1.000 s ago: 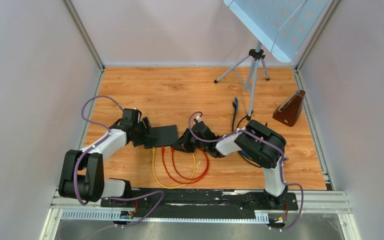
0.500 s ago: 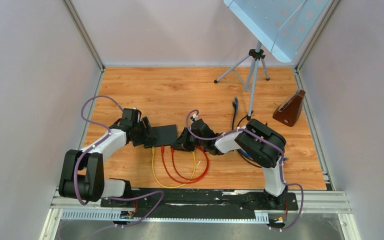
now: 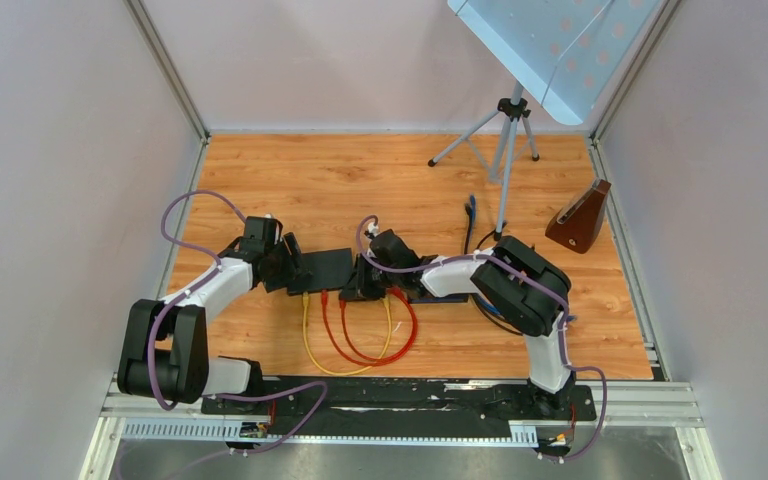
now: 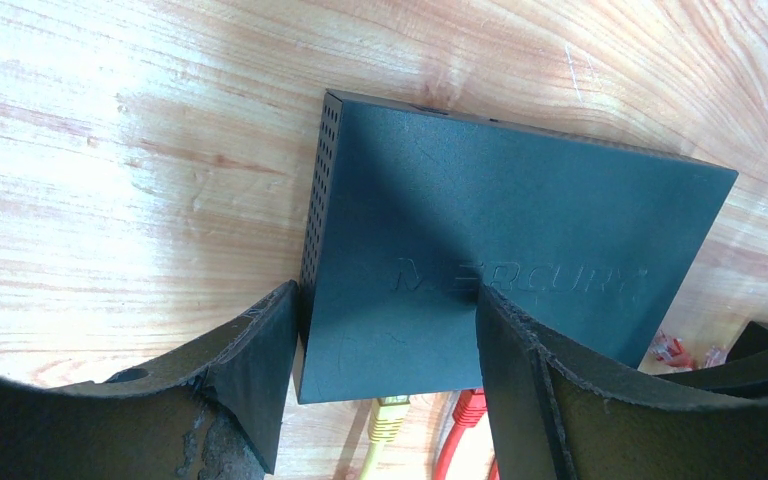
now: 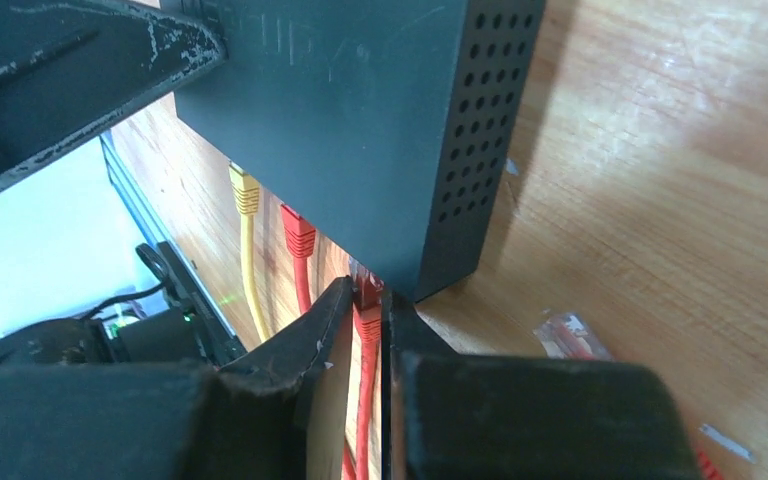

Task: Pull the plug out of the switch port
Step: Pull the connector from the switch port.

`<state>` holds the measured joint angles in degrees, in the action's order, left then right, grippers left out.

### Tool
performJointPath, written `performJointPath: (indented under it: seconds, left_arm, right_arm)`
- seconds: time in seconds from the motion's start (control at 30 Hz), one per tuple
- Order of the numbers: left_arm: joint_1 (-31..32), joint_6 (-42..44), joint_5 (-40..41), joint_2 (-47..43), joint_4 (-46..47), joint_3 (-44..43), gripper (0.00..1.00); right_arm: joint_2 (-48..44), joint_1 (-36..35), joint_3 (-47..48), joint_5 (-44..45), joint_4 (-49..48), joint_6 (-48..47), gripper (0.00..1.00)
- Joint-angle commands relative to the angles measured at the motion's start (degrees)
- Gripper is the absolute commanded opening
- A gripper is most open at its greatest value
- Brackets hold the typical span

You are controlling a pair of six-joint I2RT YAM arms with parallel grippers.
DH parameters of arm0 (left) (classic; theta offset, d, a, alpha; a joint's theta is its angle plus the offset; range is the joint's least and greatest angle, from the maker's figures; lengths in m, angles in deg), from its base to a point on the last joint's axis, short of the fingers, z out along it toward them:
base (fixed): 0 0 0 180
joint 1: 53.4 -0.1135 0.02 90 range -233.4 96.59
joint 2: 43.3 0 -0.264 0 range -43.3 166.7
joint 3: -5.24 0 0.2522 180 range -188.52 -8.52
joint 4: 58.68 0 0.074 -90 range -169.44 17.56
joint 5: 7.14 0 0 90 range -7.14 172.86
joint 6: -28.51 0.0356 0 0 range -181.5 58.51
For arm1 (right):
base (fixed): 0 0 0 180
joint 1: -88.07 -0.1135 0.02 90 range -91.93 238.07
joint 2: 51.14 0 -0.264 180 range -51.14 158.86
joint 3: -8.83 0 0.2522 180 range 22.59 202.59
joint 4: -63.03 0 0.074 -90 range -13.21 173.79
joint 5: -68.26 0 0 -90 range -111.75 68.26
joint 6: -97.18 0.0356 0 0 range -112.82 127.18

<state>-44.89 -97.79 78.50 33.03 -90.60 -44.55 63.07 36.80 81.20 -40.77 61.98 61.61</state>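
The black switch (image 3: pixel 326 268) lies flat on the wooden floor, with a yellow cable and two red cables plugged into its near face. My left gripper (image 3: pixel 295 272) is shut on the switch's (image 4: pixel 490 230) left corner, one finger (image 4: pixel 260 350) at its side and the other on top. My right gripper (image 5: pixel 365 295) is shut on the red plug (image 5: pixel 367 312), which sits in the port at the switch's (image 5: pixel 360 120) right end. The yellow plug (image 5: pixel 245 190) and the other red plug (image 5: pixel 298 232) stay in their ports, further left.
A tripod (image 3: pixel 505 130) stands at the back right under a tilted light panel (image 3: pixel 550 50). A brown wedge (image 3: pixel 580 218) sits by the right wall, and a blue-tipped cable (image 3: pixel 470 215) lies behind my right arm. Broken clear plug bits (image 5: pixel 570 335) lie right of the switch.
My right gripper has turned a little, up against the switch's near face. The left arm and the switch have stayed put.
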Motion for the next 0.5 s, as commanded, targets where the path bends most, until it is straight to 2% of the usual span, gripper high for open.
performJointPath:
  seconds: [0.0,0.1,0.17,0.3,0.47]
  left_arm:
    - [0.89,0.22,-1.02,1.31,-3.89,1.31,0.70]
    - [0.89,0.40,-1.35,0.79,-3.83,1.18,0.71]
    - [0.89,0.43,-1.68,0.09,-3.67,1.11,0.72]
    - [0.89,0.05,-2.40,-2.42,-3.15,1.39,0.75]
    - [0.89,-0.63,-2.26,-7.45,-2.42,1.93,0.80]
  right_arm:
    - [-1.18,-0.64,2.03,-0.49,7.40,-9.44,0.16]
    - [-5.06,-0.67,1.62,0.41,9.82,-13.31,0.38]
    - [-8.58,-0.72,-0.21,0.33,10.67,-16.20,0.48]
    - [-13.96,-0.89,-2.14,-5.33,13.32,-22.63,0.49]
    - [-16.18,-4.69,-2.52,-8.11,20.48,-28.97,0.43]
